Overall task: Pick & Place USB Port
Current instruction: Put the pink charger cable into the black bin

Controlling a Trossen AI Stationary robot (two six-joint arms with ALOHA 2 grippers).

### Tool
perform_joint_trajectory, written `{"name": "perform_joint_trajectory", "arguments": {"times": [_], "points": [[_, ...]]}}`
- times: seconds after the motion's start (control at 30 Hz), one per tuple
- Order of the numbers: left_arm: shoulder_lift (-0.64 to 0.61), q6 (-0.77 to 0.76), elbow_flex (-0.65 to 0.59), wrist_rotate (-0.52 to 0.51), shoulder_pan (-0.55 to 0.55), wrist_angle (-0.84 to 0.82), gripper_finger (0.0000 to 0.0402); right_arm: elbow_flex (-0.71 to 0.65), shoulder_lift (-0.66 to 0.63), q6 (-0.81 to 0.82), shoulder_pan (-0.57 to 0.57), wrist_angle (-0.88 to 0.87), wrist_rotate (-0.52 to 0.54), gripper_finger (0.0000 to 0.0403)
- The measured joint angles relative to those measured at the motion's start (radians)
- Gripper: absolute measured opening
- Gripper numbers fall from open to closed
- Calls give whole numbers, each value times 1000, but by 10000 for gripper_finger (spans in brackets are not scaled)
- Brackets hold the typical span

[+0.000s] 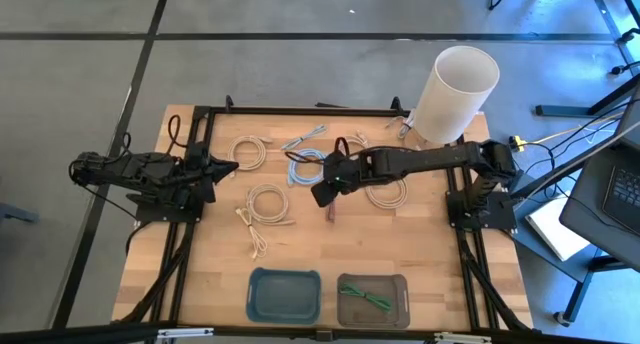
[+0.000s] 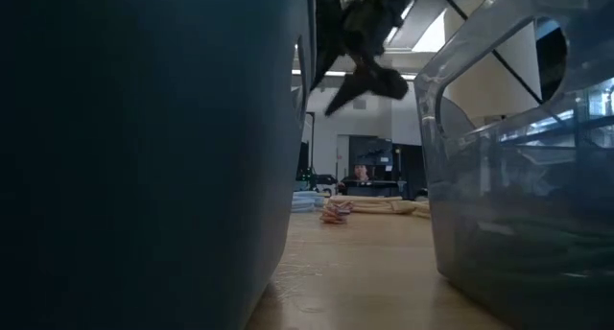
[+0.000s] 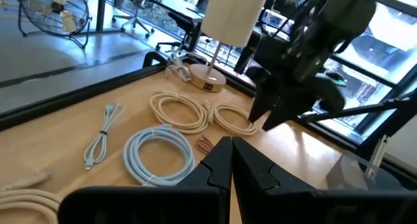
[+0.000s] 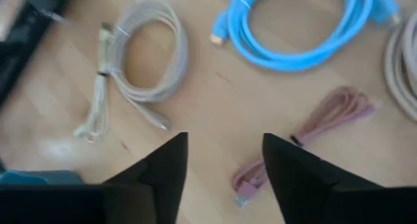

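Several coiled cables lie flat on the wooden table (image 1: 420,244): a thin pink one (image 1: 333,212), a light blue one (image 1: 303,168), beige coils (image 1: 268,202) and a grey one (image 1: 305,139). Which of them bears the USB port I cannot tell. My right gripper (image 1: 325,196) hangs open above the table's middle, slanting down. In its wrist view the pink cable (image 4: 313,129) lies on the wood just past the open fingers (image 4: 225,146), untouched. My left gripper (image 3: 231,159) waits shut at the table's left (image 1: 225,167).
A blue bin (image 1: 284,294) and a grey bin (image 1: 372,299) holding a green cable stand at the near edge. A white cylinder (image 1: 455,84) stands at the far right corner. A black frame (image 1: 300,111) runs along the far edge. Bare wood lies between the cables and the bins.
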Motion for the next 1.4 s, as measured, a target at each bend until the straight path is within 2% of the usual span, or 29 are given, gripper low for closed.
{"name": "perform_joint_trajectory", "arguments": {"times": [0.17,0.37,0.63,0.9,1.0,1.07,1.13,1.2,1.27,1.4], "points": [[0,26,0,0,0,0,4,-71,0,115,-5,64,-6,241],[0,29,0,-6,0,0,4,-168,0,269,-22,151,5,237],[0,45,0,-7,0,0,4,-349,0,420,-26,408,5,231],[0,63,0,-8,0,-1,4,-371,12,467,-25,401,2,231],[0,72,0,-12,0,-1,4,-300,72,428,-24,391,-54,230],[0,72,0,-18,0,-3,4,-198,135,372,-10,391,-94,226],[0,72,0,-17,0,-3,4,-61,193,280,10,315,-108,219],[0,72,0,-9,0,-7,4,96,241,177,26,150,-100,211],[0,72,0,-1,0,-8,4,257,283,91,36,-78,-37,200],[0,72,0,-1,0,-9,4,513,331,47,38,-495,185,179]]}}
